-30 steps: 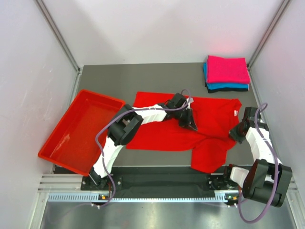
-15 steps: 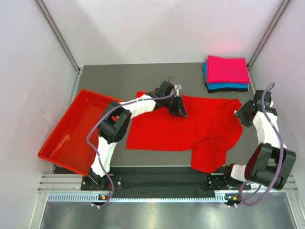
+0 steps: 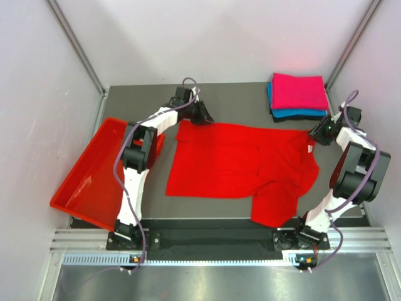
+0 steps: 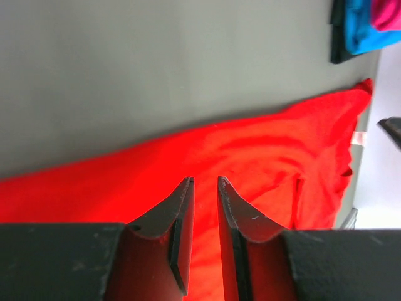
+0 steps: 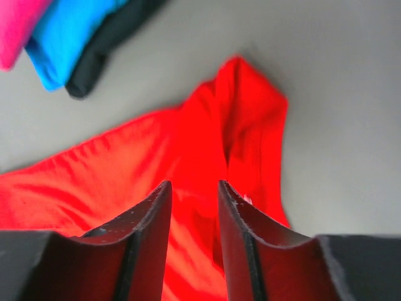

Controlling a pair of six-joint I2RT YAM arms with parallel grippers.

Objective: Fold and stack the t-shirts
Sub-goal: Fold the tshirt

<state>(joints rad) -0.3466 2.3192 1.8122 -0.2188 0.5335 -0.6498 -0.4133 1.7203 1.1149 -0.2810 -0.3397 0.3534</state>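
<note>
The bright red t-shirt (image 3: pixel 238 160) lies spread on the grey table, its near right part bunched toward the front edge. It also shows in the left wrist view (image 4: pixel 263 144) and the right wrist view (image 5: pixel 188 138). My left gripper (image 3: pixel 205 117) hovers at the shirt's far left corner, jaws a narrow gap apart with nothing between them (image 4: pixel 205 183). My right gripper (image 3: pixel 316 133) hovers at the shirt's far right corner, open and empty (image 5: pixel 194 185). The magenta-pink shirt (image 3: pixel 299 90) lies folded on top of the teal-blue one (image 3: pixel 294 113) and the black one (image 3: pixel 301 118) at the far right.
A rigid red plastic tray (image 3: pixel 94 182) sits tilted off the table's left edge. White walls and metal frame posts close in the table on three sides. The folded stack also shows in the right wrist view (image 5: pixel 69 31), just beyond the red shirt's corner.
My left gripper has moved from the middle of the red shirt out to its far left corner. My right gripper has moved away from me to the far right corner.
</note>
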